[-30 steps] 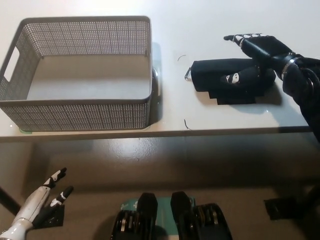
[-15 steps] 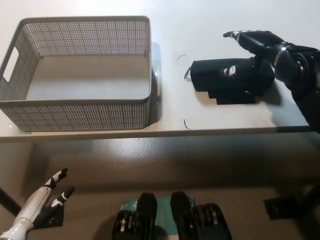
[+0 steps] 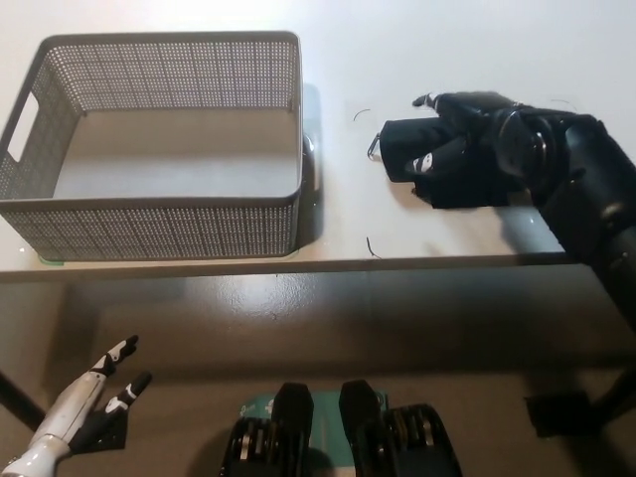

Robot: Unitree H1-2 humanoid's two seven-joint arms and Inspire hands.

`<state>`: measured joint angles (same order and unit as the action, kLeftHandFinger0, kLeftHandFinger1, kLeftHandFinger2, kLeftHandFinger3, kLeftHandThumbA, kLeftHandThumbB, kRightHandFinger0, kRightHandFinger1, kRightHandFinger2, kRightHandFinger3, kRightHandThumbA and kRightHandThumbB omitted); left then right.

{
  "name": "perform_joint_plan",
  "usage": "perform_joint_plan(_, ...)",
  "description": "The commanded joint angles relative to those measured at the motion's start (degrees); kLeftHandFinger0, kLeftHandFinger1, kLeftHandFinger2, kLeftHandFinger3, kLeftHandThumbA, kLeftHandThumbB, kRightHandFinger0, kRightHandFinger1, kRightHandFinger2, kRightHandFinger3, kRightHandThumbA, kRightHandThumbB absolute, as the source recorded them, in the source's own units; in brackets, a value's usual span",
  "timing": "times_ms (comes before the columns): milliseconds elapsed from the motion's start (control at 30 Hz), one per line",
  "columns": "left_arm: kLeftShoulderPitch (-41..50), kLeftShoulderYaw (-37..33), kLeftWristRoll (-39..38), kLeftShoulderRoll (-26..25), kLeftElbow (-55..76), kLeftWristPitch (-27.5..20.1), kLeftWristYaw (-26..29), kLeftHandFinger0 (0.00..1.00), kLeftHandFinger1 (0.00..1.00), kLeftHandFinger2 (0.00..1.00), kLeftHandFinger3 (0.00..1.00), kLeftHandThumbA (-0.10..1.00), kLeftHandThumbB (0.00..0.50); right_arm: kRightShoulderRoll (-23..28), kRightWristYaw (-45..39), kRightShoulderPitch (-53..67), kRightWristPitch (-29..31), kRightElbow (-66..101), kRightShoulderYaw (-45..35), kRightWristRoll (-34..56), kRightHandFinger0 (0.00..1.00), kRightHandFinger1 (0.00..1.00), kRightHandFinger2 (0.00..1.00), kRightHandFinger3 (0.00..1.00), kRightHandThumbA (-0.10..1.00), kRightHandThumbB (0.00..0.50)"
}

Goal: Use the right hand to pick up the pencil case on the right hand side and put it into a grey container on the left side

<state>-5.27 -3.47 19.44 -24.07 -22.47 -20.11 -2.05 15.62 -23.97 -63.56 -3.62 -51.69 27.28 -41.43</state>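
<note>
The black soft fabric pencil case [image 3: 437, 159] lies flat on the white table [image 3: 437, 234] in the upper right of the frame, its long side running left to right. A small metal ring shows at its left end, facing the grey container. Most of the case's right part is covered by the black right hand [image 3: 472, 134], which comes in from the right edge of the frame along the black forearm. The hand lies over the top of the case, with one finger reaching past the case's far edge toward the upper middle of the frame and another curled down on its near face. The fingers are spread around the case and appear to touch it, but I cannot tell whether they actually grip it; the case rests on the table.

To the left of the case, just beside it across a narrow strip of bare table, stands the grey perforated plastic container [image 3: 159, 214], rectangular, with a cut-out handle in its left wall. It fills the upper left of the frame, and its pale floor is visible.

Two thin dark curved marks sit on the table between the container and the case.

The white left hand [image 3: 84, 402] rests in the lower left corner, below the table edge, fingers apart and holding nothing.
</note>
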Motion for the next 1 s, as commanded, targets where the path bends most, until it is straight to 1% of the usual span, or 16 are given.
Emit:
perform_joint_plan(0, -0.87, 0.07, -0.29, -1.74, 1.27, -1.72, -0.2, 1.0, 1.0, 1.0, 1.0, 1.0, 0.265, -0.67, 3.24, -5.3, 1.98, -2.41, 0.14, 0.64, 1.0, 1.0, 1.0, 1.0, 0.77, 0.5)
perform_joint_plan(33, -1.04, -0.03, 0.33, -1.8, 0.94, -2.44, 0.43, 1.0, 1.0, 1.0, 1.0, 1.0, 0.249, -0.86, 3.53, -5.42, 2.34, -3.33, 0.23, 0.68, 1.0, 1.0, 1.0, 1.0, 0.77, 0.5)
perform_joint_plan(100, -0.97, 0.03, 0.09, -1.91, 1.14, -2.08, 0.13, 1.0, 1.0, 1.0, 1.0, 1.0, 0.256, -1.06, 3.92, -5.73, 2.85, -4.64, 0.29, 0.79, 1.0, 1.0, 1.0, 1.0, 0.78, 0.5)
perform_joint_plan(233, -1.16, 0.03, 0.05, -1.88, 0.99, -2.16, 0.18, 1.0, 1.0, 1.0, 1.0, 1.0, 0.249, -0.8, 4.27, -5.76, 2.98, -5.13, 0.62, 0.58, 1.0, 1.0, 1.0, 1.0, 0.78, 0.5)
perform_joint_plan(300, -1.21, 0.01, 0.09, -1.87, 0.96, -2.01, 0.16, 1.0, 1.0, 1.0, 1.0, 1.0, 0.259, -0.84, 4.39, -5.95, 3.02, -6.01, 0.77, 0.61, 1.0, 1.0, 1.0, 1.0, 0.79, 0.5)
perform_joint_plan(367, -1.21, 0.0, 0.07, -1.85, 0.87, -2.01, 0.14, 1.0, 1.0, 1.0, 1.0, 1.0, 0.256, -0.69, 4.58, -5.89, 3.24, -6.2, 0.98, 0.53, 1.0, 1.0, 1.0, 1.0, 0.79, 0.5)
perform_joint_plan(467, -1.23, -0.06, 0.3, -1.83, 0.75, -1.75, 0.22, 1.0, 1.0, 1.0, 1.0, 1.0, 0.271, -0.52, 4.67, -5.71, 3.49, -6.31, 1.28, 0.47, 1.0, 1.0, 1.0, 1.0, 0.77, 0.5)
perform_joint_plan(567, -1.18, 0.02, 0.12, -1.76, 0.69, -1.99, 0.32, 1.0, 1.0, 1.0, 1.0, 1.0, 0.27, -0.37, 4.97, -5.57, 3.76, -6.54, 1.75, 0.26, 1.0, 1.0, 1.0, 1.0, 0.78, 0.5)
perform_joint_plan(600, -1.11, -0.01, 0.1, -1.69, 0.72, -2.01, 0.32, 1.0, 1.0, 1.0, 1.0, 1.0, 0.268, -0.32, 4.97, -5.54, 3.85, -6.69, 1.81, 0.35, 1.0, 1.0, 1.0, 1.0, 0.78, 0.5)
perform_joint_plan(700, -1.04, 0.01, 0.22, -1.9, 0.99, -1.89, 0.24, 1.0, 1.0, 1.0, 1.0, 1.0, 0.239, -0.42, 5.58, -5.81, 4.54, -7.59, 1.76, 0.73, 1.0, 1.0, 1.0, 1.0, 0.77, 0.5)
perform_joint_plan(833, -1.24, 0.02, 0.34, -1.93, 0.77, -2.0, 0.39, 1.0, 1.0, 1.0, 1.0, 1.0, 0.247, -0.33, 5.94, -6.25, 4.98, -8.12, 1.84, 0.72, 1.0, 1.0, 1.0, 1.0, 0.77, 0.5)
perform_joint_plan(900, -1.29, -0.03, 0.5, -1.97, 0.57, -2.58, 0.63, 1.0, 1.0, 1.0, 1.0, 1.0, 0.234, -0.34, 6.08, -6.46, 5.02, -8.47, 1.92, 0.64, 1.0, 1.0, 1.0, 1.0, 0.77, 0.5)
perform_joint_plan(967, -1.33, 0.02, 0.53, -1.91, 0.49, -3.0, 0.83, 1.0, 1.0, 1.0, 1.0, 1.0, 0.234, -0.56, 6.31, -6.92, 4.85, -9.27, 2.08, 0.55, 1.0, 1.0, 1.0, 1.0, 0.77, 0.5)
